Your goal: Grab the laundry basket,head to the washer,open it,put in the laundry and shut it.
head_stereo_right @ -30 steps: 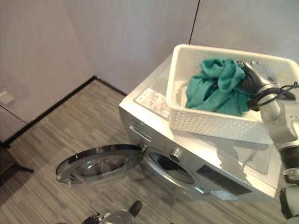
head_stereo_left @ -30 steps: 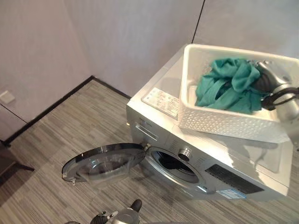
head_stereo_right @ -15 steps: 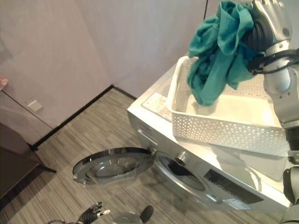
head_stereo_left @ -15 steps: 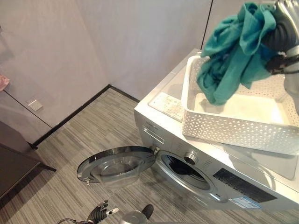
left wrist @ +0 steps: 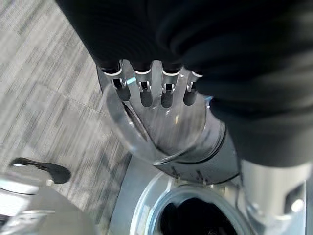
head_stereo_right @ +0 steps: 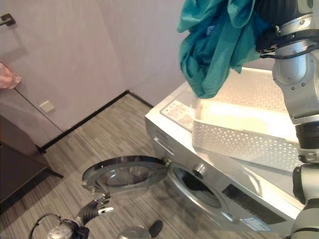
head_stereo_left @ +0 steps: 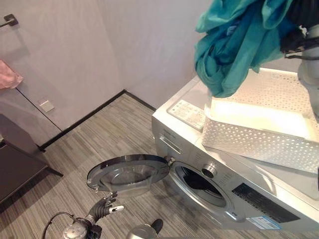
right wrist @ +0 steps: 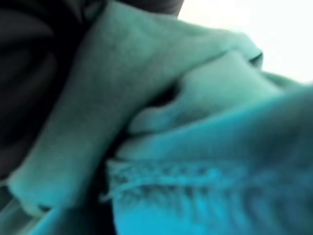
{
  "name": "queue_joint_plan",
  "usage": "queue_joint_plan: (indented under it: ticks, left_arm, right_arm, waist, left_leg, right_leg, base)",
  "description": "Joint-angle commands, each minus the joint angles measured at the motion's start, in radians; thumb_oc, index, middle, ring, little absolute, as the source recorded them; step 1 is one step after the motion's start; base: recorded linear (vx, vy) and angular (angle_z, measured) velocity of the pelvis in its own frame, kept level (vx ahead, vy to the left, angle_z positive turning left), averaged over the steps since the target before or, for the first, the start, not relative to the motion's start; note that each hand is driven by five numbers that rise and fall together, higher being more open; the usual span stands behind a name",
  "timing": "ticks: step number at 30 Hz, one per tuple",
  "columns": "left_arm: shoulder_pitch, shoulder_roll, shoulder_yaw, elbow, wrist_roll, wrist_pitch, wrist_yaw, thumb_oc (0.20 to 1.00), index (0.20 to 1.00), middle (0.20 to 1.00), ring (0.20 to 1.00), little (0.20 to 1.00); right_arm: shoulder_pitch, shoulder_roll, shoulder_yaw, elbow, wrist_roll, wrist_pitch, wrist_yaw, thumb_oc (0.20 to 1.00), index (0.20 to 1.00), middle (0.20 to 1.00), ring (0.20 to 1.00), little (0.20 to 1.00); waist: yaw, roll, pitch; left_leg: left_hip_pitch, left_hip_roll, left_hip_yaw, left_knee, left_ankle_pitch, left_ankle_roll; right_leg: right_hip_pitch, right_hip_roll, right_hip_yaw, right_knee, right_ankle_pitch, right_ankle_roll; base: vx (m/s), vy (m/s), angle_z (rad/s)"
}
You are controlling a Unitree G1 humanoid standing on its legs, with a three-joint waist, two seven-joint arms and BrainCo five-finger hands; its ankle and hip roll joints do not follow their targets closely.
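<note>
My right hand [head_stereo_right: 277, 14] is raised high and shut on a bundle of teal laundry [head_stereo_left: 234, 45], which hangs above the left end of the white perforated basket [head_stereo_left: 249, 142]. In the right wrist view the teal laundry [right wrist: 195, 147] sits close against the hand. The basket stands on top of the silver front-loading washer [head_stereo_left: 271, 196] and nothing lies inside it. The washer's round door [head_stereo_left: 129, 172] is swung open to the left, and the dark drum opening [head_stereo_left: 197, 181] shows. My left hand [head_stereo_left: 102, 206] hangs in the air by the open door, its fingers [left wrist: 151, 90] straight.
A grey wall with a black skirting strip runs behind and left of the washer. A pink cloth [head_stereo_left: 7, 77] hangs from a wall hook at the far left, above a dark low piece of furniture [head_stereo_left: 15, 169]. Striped grey floor lies in front of the door.
My right hand has lifted the teal laundry out of the basket and carried it up and leftward. The camera has shifted, and my left hand now shows further into view.
</note>
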Motion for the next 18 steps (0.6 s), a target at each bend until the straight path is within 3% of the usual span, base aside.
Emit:
queue_joint_plan:
  ticks: [1, 6, 11, 14, 18]
  left_arm:
    - [0.041, 0.087, 0.011, -0.089, -0.111, -0.012, -0.029, 1.0, 1.0, 1.0, 1.0, 1.0]
    - [0.086, 0.129, 0.065, -0.232, -0.269, -0.009, -0.039, 1.0, 1.0, 1.0, 1.0, 1.0]
    - [0.113, 0.152, 0.095, -0.306, -0.34, -0.011, -0.048, 1.0, 1.0, 1.0, 1.0, 1.0]
    - [0.125, 0.148, 0.117, -0.354, -0.391, -0.025, -0.04, 1.0, 1.0, 1.0, 1.0, 1.0]
    - [0.156, 0.136, 0.18, -0.404, -0.426, -0.041, -0.039, 1.0, 1.0, 1.0, 1.0, 1.0]
  right_arm:
    - [-0.096, -0.008, 0.024, -0.051, 0.104, -0.035, -0.051, 0.2, 0.2, 0.2, 0.2, 0.2]
    - [-0.107, 0.107, 0.009, -0.082, 0.252, -0.077, -0.045, 0.2, 0.2, 0.2, 0.2, 0.2]
    - [-0.111, 0.196, 0.012, -0.084, 0.36, -0.104, -0.027, 0.2, 0.2, 0.2, 0.2, 0.2]
    - [-0.068, 0.362, 0.025, -0.076, 0.527, -0.129, 0.019, 0.2, 0.2, 0.2, 0.2, 0.2]
    - [-0.017, 0.444, 0.064, -0.097, 0.572, -0.112, 0.079, 0.2, 0.2, 0.2, 0.2, 0.2]
  waist:
    - [0.042, -0.039, -0.108]
    - [0.064, -0.049, -0.099]
    - [0.08, -0.048, -0.092]
    - [0.101, -0.041, -0.085]
    - [0.111, -0.04, -0.078]
  left_leg:
    - [-0.052, 0.026, -0.049, -0.044, 0.052, 0.027]
    - [-0.051, 0.023, -0.072, -0.044, 0.055, 0.027]
    - [-0.047, 0.014, -0.087, -0.044, 0.057, 0.029]
    - [-0.043, 0.012, -0.09, -0.044, 0.053, 0.032]
    - [-0.052, 0.005, -0.089, -0.044, 0.065, 0.036]
  right_leg:
    - [-0.06, -0.035, -0.021, 0.003, 0.111, 0.009]
    - [-0.045, -0.037, -0.038, 0.003, 0.11, 0.006]
    - [-0.034, -0.04, -0.051, 0.003, 0.111, 0.006]
    - [-0.029, -0.044, -0.055, 0.003, 0.107, 0.003]
    - [-0.036, -0.049, -0.05, 0.003, 0.115, 0.004]
  base:
    - [-0.01, 0.01, 0.14]
    - [-0.01, -0.001, 0.04]
    - [-0.01, 0.008, 0.17]
    - [-0.02, 0.019, 0.09]
    - [-0.03, 0.018, 0.06]
